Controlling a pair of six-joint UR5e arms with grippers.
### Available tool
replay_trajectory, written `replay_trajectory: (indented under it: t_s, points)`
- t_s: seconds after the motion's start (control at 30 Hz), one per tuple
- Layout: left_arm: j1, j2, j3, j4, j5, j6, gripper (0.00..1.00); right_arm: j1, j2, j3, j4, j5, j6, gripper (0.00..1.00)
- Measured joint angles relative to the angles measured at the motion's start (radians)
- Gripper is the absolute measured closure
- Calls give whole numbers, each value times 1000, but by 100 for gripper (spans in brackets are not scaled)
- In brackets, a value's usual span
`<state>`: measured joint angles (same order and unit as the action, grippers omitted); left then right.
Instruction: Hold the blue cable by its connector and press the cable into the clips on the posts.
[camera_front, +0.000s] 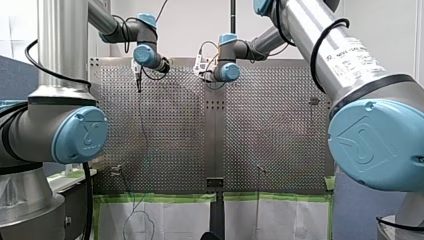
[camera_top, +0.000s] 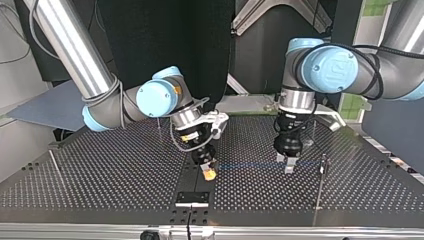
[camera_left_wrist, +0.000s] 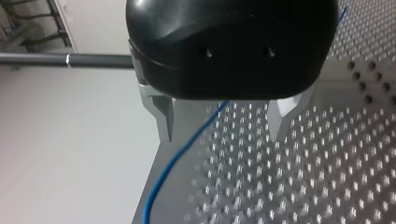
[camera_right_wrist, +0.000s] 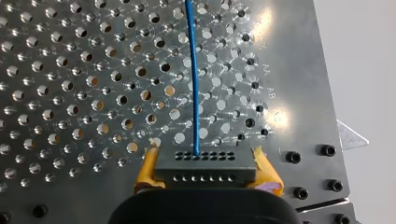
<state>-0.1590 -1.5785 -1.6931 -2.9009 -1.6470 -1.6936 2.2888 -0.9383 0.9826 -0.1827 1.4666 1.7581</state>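
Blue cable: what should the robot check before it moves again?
1. My right gripper shut on the connector: ok, its yellow pads clamp both sides.
2. Blue cable leaving the connector straight: ok.
3. My left gripper open around the cable: ok, the cable runs between its fingers.
4. Cable stretched level between the two grippers: ok in the top view.
5. Cable fixed to the post: cannot tell, too small to see.

The cable (camera_top: 250, 164) runs above the table (camera_top: 100, 175) between my right gripper (camera_top: 209, 173), at the top view's left, clasping the connector (camera_right_wrist: 205, 165), and my left gripper (camera_top: 288, 168); a post (camera_top: 322, 167) stands just right of the latter.
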Motion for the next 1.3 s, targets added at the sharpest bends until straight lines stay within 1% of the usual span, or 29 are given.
replay_trajectory:
  t_s: [0.17,0.27,0.57,0.87,0.9,0.93,0.97,1.0,1.03,1.07,1.1,1.13,1.3]
  points:
    - [9,-30,26,-1,-37,6,0,2,0,0,0,0,0,100]
    - [9,-42,41,-2,-47,10,0,2,0,0,0,0,0,100]
    - [12,-46,72,-12,-51,13,0,3,0,0,0,0,0,100]
    - [13,-46,75,-20,-53,15,0,4,0,0,1,0,0,100]
    - [13,-46,75,-22,-54,15,4,5,0,0,1,0,-1,100]
    - [13,-46,75,-24,-56,15,16,5,0,0,2,0,-1,100]
    - [12,-46,75,-26,-58,16,16,6,0,0,2,0,-1,100]
    - [12,-46,75,-27,-61,16,48,6,0,0,3,0,-1,100]
    - [11,-46,75,-28,-65,17,67,6,0,0,3,0,-1,100]
    - [9,-46,75,-31,-71,18,67,7,0,0,4,0,-2,100]
    - [8,-46,75,-34,-77,18,87,7,0,0,4,0,-2,100]
    - [6,-45,75,-37,-85,19,100,7,0,0,4,0,-2,100]
    - [-6,-45,75,-51,-131,21,100,8,0,0,6,0,-4,100]
